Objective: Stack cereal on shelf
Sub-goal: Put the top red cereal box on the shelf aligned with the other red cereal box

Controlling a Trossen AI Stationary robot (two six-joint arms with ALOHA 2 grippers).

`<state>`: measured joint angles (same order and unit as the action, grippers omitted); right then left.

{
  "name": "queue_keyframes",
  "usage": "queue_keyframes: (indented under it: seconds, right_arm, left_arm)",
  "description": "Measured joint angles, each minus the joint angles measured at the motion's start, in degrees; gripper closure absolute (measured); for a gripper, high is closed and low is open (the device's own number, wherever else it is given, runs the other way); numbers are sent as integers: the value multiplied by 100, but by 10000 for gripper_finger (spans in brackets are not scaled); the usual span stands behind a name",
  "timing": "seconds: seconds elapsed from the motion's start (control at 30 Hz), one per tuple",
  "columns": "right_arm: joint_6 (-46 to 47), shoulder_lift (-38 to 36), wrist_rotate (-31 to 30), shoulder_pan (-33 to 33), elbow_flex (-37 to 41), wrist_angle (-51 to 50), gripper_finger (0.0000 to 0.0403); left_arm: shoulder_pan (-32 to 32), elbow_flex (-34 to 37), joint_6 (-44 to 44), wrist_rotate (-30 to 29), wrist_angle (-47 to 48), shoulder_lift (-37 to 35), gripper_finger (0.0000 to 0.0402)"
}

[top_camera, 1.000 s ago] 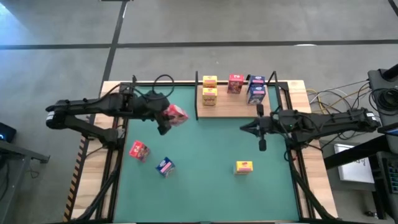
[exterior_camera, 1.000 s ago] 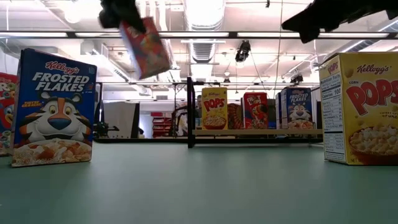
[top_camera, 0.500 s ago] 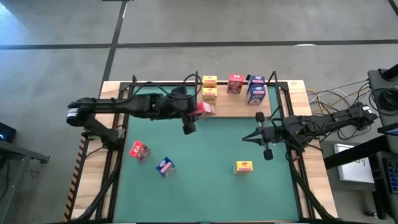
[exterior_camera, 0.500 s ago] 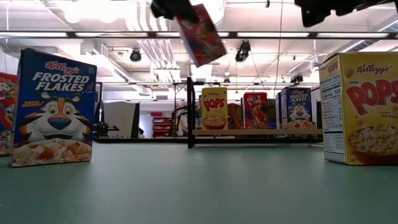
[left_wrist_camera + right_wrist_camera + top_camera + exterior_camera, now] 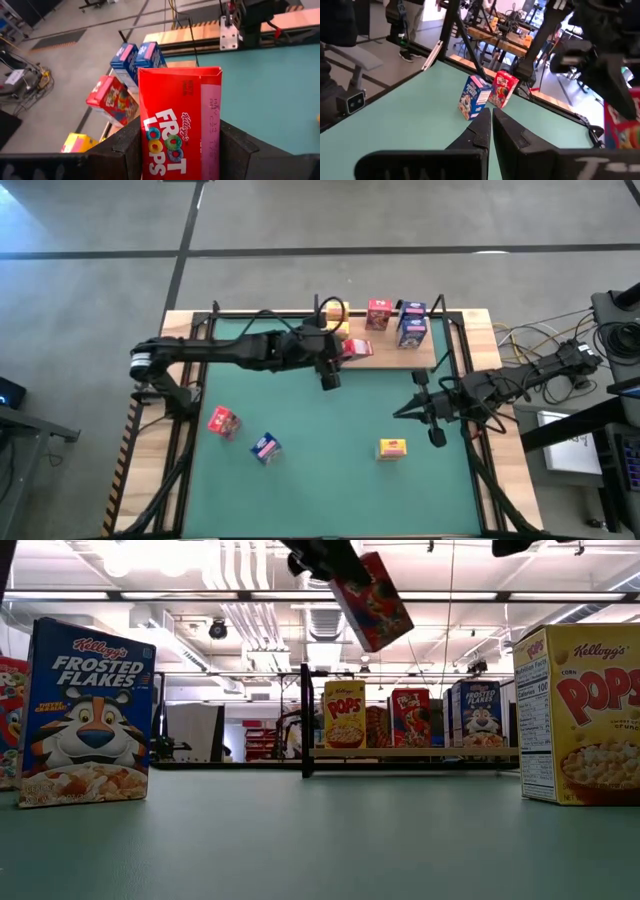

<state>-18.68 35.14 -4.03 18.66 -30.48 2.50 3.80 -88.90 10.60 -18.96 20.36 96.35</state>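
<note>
While clamped on a red Froot Loops box (image 5: 356, 348), left tool (image 5: 340, 352) hangs over the shelf (image 5: 385, 352) front edge, box tilted mid-air. Right tool (image 5: 410, 409) pressed together above desk (image 5: 330, 450), near yellow box (image 5: 392, 448).

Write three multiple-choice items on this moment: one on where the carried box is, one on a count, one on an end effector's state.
1. Where is the red Froot Loops box?
A. Lying on the green mat
B. Held in the air by the left end effector at the shelf's front edge
C. Beside the yellow box

2. How many cereal boxes stand loose on the green mat?
A. One
B. Three
C. Five

3. The right end effector is:
A. Shut, holding nothing
B. Wide open
C. Shut on a blue box

Key: 1 B, the low view shows it aloft and tilted; 2 B, a red, a blue and a yellow one; 3 A, its fingers meet in the right wrist view.
</note>
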Motion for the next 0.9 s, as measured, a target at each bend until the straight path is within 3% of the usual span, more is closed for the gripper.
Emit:
queue_keyframes:
  seconds: [0.43, 0.9]
  right_arm:
    - [10, -24, 0, -3, 0, 0, 394]
    - [70, -20, -2, -3, 0, -10, 394]
  left_arm:
    - [244, -2, 94, 2, -995, 853, 235]
    - [555, -516, 80, 0, -1001, 1961, 235]
